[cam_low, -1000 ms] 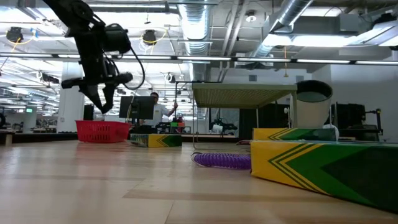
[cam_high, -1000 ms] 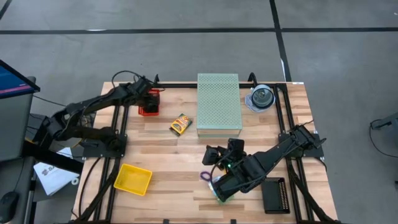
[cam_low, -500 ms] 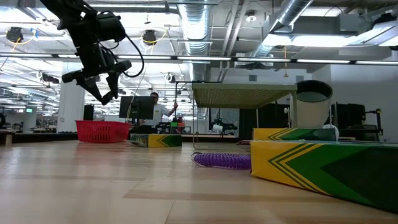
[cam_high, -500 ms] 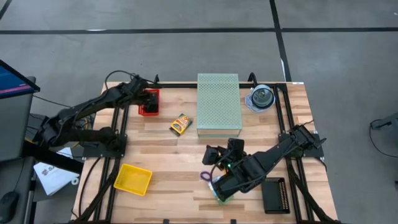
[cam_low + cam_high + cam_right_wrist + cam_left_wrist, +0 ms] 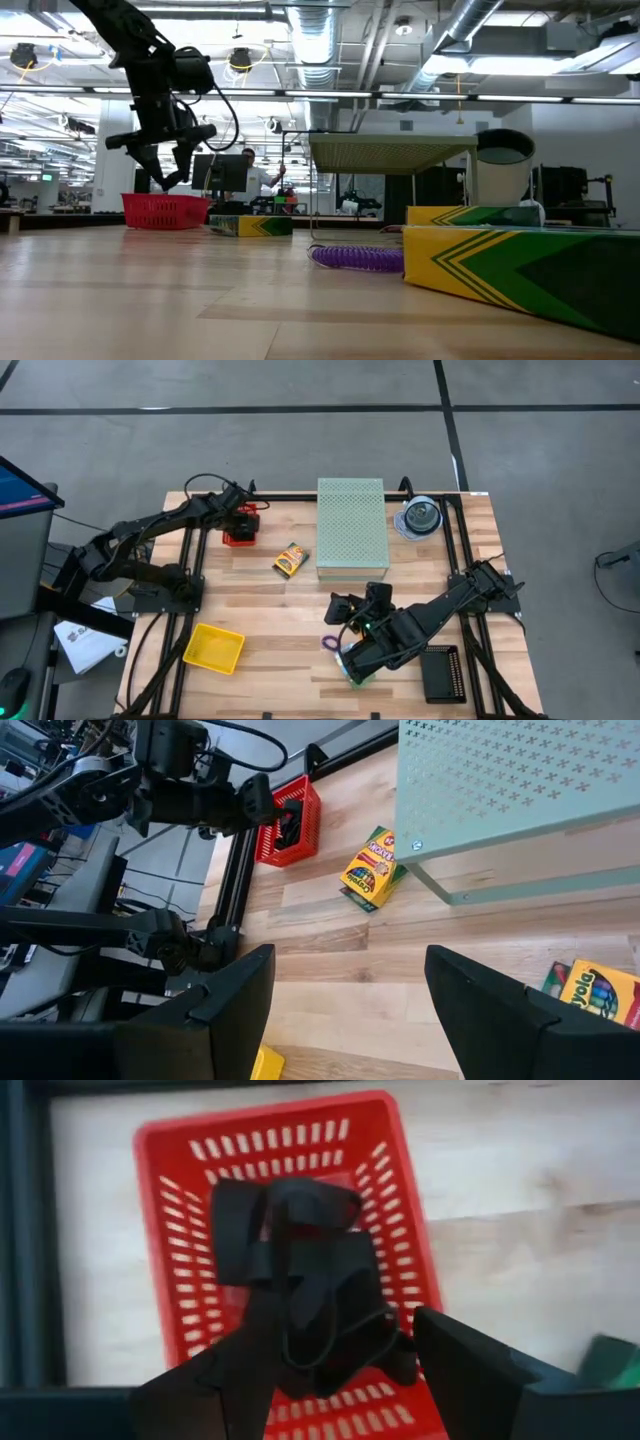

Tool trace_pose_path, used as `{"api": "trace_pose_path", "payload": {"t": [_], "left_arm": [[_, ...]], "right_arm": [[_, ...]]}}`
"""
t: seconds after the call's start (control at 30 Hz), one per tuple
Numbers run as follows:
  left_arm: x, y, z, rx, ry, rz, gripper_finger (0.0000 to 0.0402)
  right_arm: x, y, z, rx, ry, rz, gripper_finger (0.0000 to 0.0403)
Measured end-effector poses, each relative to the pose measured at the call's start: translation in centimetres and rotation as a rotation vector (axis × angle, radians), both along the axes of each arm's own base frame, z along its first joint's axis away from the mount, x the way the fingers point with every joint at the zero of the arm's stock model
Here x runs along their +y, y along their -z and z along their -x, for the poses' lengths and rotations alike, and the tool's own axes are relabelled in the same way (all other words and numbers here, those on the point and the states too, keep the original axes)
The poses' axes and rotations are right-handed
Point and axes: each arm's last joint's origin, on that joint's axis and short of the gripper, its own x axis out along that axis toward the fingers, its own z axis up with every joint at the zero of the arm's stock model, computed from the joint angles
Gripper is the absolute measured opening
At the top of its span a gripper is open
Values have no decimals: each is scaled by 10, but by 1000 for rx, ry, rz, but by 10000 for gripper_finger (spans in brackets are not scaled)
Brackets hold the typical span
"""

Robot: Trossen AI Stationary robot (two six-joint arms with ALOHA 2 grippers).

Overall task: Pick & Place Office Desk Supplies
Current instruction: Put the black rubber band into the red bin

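Note:
A red basket point(image 5: 237, 539) stands at the table's far left and holds black binder clips point(image 5: 300, 1270) on its floor. My left gripper point(image 5: 340, 1330) hovers open just above the basket point(image 5: 165, 211), with its fingers on either side of the clips and nothing between them. My right gripper point(image 5: 350, 1020) stays open over the table's middle point(image 5: 352, 603), holding nothing. A yellow crayon box point(image 5: 290, 560) lies left of the pale green perforated box point(image 5: 352, 530). A purple elastic loop point(image 5: 328, 643) and a second yellow-green box point(image 5: 352, 668) lie near the right arm.
A round clear disc spindle point(image 5: 420, 517) stands at the far right. A yellow tray point(image 5: 214, 648) sits near the front left, and a black perforated block point(image 5: 441, 673) near the front right. Bare wood lies between the basket and the yellow tray.
My left gripper tipped up and away from the red basket, then came back down over it. Its fingers now stand wider apart than a second ago. My right arm has kept still.

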Motion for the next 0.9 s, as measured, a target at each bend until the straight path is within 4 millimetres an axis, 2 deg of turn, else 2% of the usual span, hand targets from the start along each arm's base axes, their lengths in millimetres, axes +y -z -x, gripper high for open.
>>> {"api": "trace_pose_path", "payload": {"t": [0.2, 0.3, 0.4, 0.6, 0.7, 0.9], "left_arm": [[1, 1, 6, 100, 18, -23, 222], [2, 1, 6, 114, 92, -17, 222], [4, 1, 10, 59, 4, 9, 222], [3, -10, 16, 40, -11, -48, 222], [-5, -23, 18, -55, 43, -57, 222], [-40, -55, 19, -372, 358, 14, 215]], "right_arm": [[0, 0, 0, 3, -3, 1, 255], [0, 0, 0, 5, -3, 3, 255], [-1, 0, 0, 13, -4, 3, 255], [-2, 1, 1, 28, -5, -1, 255], [-4, 2, 1, 62, -1, -36, 255], [-17, 21, -3, 279, 18, -275, 255]]}}
